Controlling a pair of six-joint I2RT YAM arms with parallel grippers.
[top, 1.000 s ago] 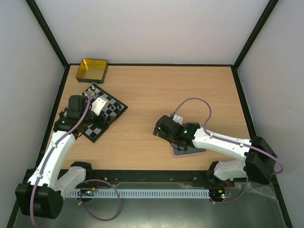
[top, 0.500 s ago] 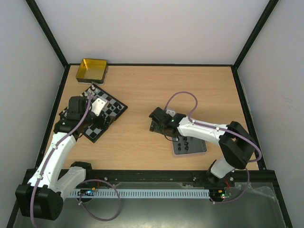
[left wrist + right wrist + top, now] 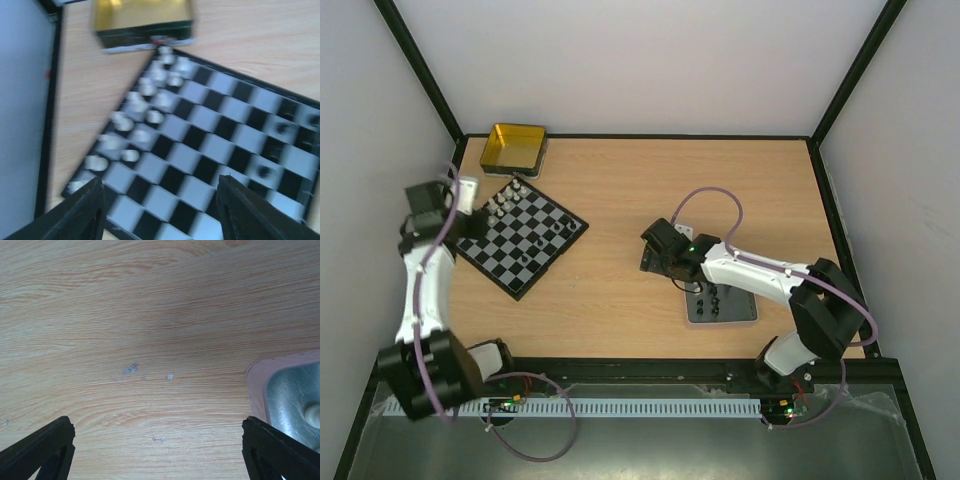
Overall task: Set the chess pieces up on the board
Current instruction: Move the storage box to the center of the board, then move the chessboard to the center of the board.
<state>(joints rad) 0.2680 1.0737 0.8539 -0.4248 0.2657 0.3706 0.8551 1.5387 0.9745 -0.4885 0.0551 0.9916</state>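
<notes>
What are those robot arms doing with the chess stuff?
Two robot arms are setting up chess. White pieces stand along one edge of the board; few black pieces are on it, more wait in the grey tray. Both grippers are open and empty: left gripper at the board's edge, right gripper near the tray.

White chess pieces (image 3: 150,90) smeared by blur in the left wrist view, kinds unreadable, board (image 3: 216,148) cut off at right and bottom, gold tin (image 3: 142,17) cropped at top, grey tray (image 3: 282,390) and one pale piece (image 3: 313,415) cut by the right wrist view's edge.
</notes>
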